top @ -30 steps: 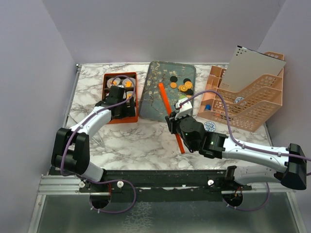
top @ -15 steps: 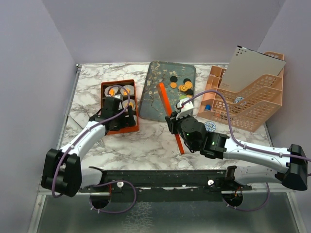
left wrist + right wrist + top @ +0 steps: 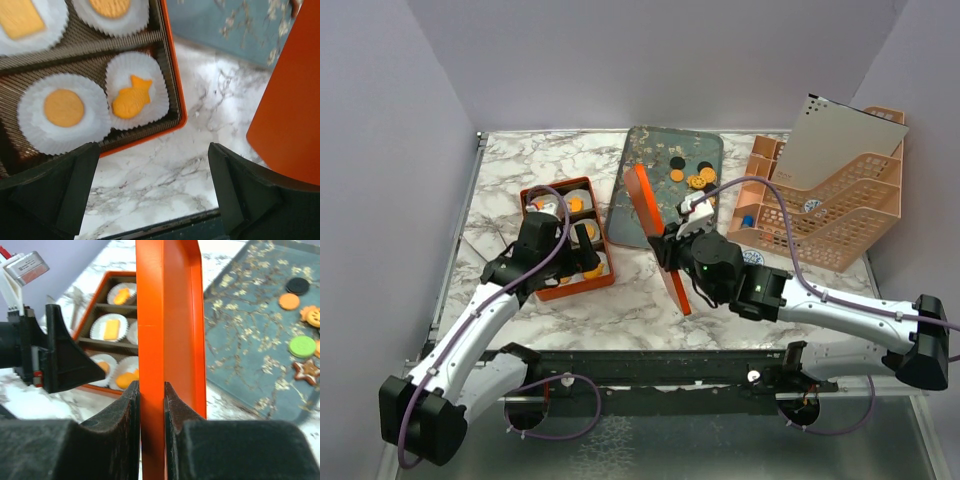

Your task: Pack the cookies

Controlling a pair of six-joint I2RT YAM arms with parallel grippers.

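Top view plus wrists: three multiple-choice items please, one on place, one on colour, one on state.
1. Where do the loose cookies lie?
A. in a bowl
B. on the tray
C. on the floor

2. What colour is the lid?
A. orange
B. white
C. blue

3. How is the left gripper?
A. shut on a cookie
B. shut on the lid
C. open, holding nothing

Answers:
1 B: the cookies sit on the tray's patterned surface.
2 A: the lid clamped in the right gripper is plain orange.
3 C: its jaws stand wide apart with nothing between them.
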